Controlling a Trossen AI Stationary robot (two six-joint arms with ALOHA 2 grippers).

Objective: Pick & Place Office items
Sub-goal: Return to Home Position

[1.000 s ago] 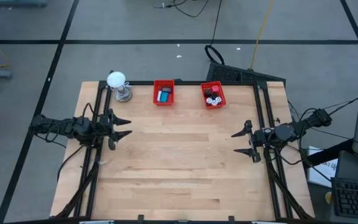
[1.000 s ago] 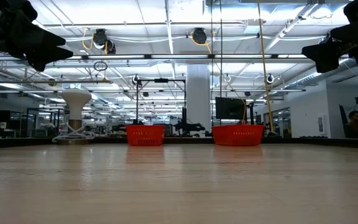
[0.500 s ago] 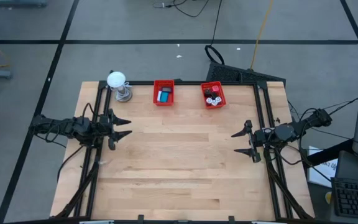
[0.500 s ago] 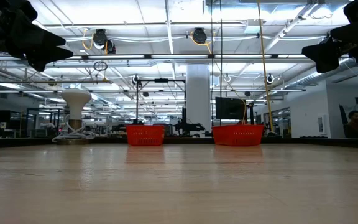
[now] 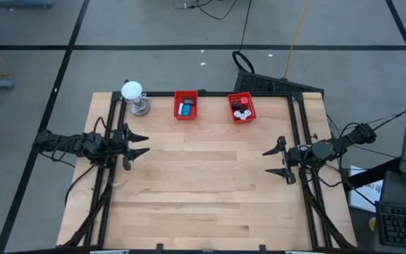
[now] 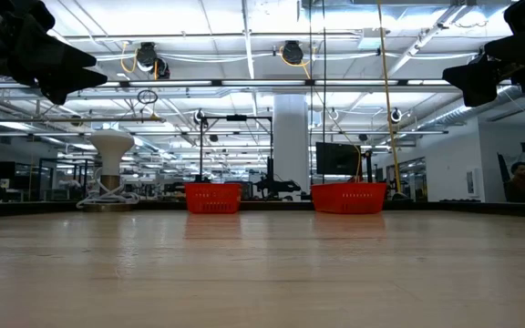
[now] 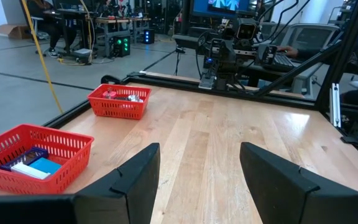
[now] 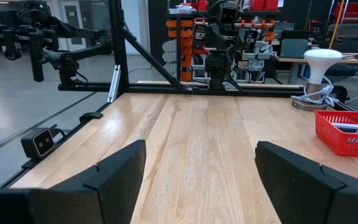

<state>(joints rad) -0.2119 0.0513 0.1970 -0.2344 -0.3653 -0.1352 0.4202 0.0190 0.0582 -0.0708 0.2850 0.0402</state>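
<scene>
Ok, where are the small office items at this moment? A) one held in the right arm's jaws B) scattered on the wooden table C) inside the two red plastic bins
C: the small office items lie inside the left red plastic bin and the right red plastic bin.

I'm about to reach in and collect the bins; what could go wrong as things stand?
Both arms sit at the sides of the table, left gripper and right gripper open and pointing inward; an unexpected move could hit your hand. The right red bin sits near the far edge, so a nudge might tip it off.
</scene>
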